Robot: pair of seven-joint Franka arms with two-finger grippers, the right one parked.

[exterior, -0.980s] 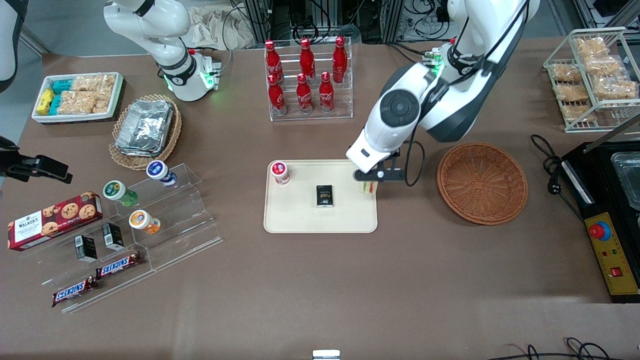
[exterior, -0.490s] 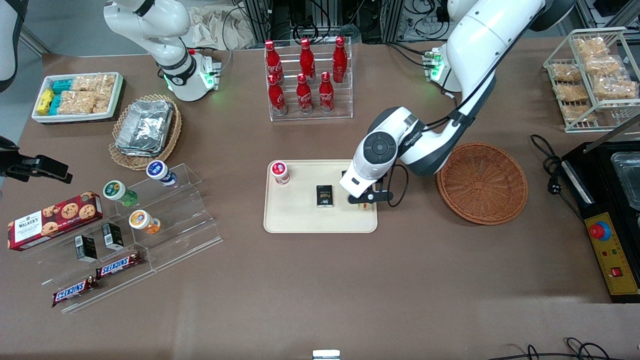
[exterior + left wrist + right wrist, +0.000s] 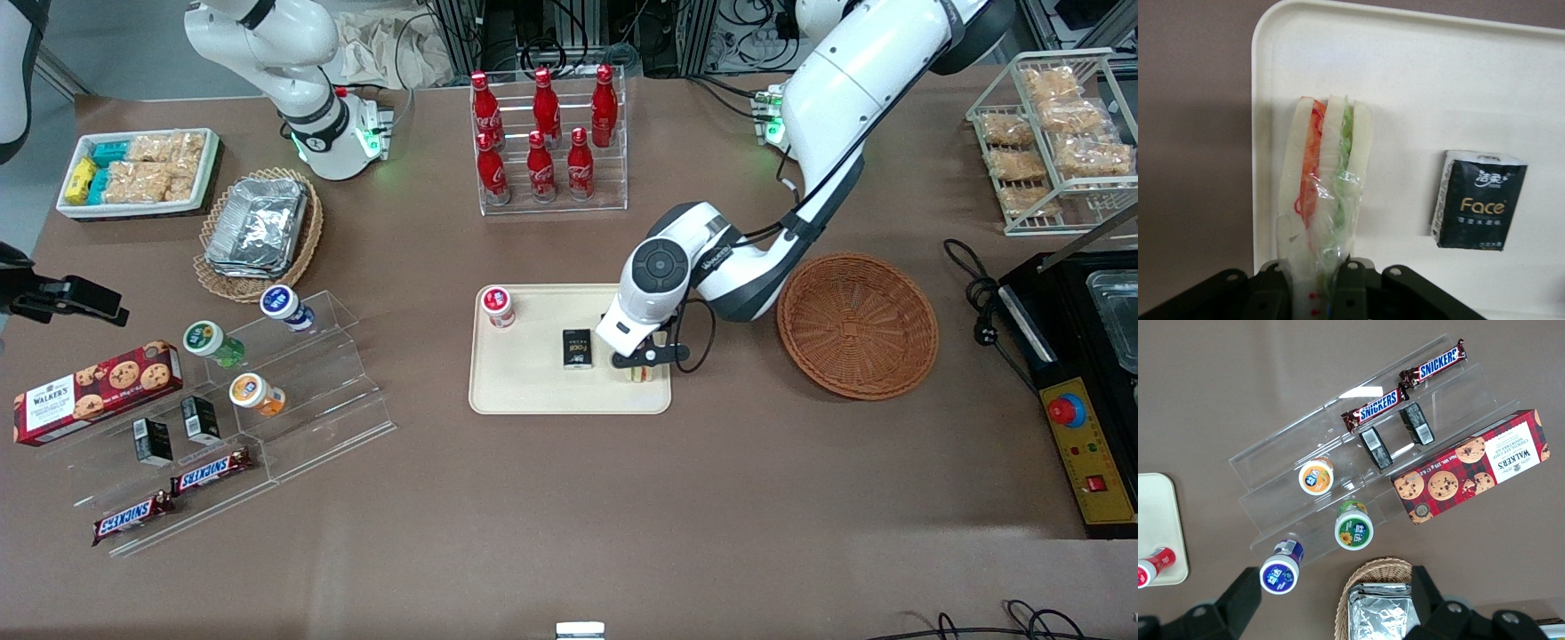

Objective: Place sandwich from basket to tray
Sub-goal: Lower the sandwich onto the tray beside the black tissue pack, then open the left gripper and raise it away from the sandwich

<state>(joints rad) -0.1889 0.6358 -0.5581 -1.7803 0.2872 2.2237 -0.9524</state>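
Observation:
The sandwich point(image 3: 1325, 180), a pale bread wedge in clear wrap with orange, red and green filling, is held in my left gripper point(image 3: 1315, 290), whose fingers are shut on its end. It hangs low over the cream tray point(image 3: 1418, 80) near the tray's edge; I cannot tell whether it touches. In the front view the gripper point(image 3: 642, 360) and sandwich point(image 3: 640, 372) are over the tray point(image 3: 533, 391) at its end nearest the round reddish-brown wicker basket point(image 3: 857, 325), which holds nothing.
On the tray lie a black Face packet point(image 3: 578, 348) point(image 3: 1477, 208) and a red-capped bottle point(image 3: 498, 306). A rack of red cola bottles point(image 3: 544, 142) stands farther from the front camera. A black machine point(image 3: 1080, 373) is at the working arm's end.
My left gripper has lowered the sandwich at the tray's edge near the basket.

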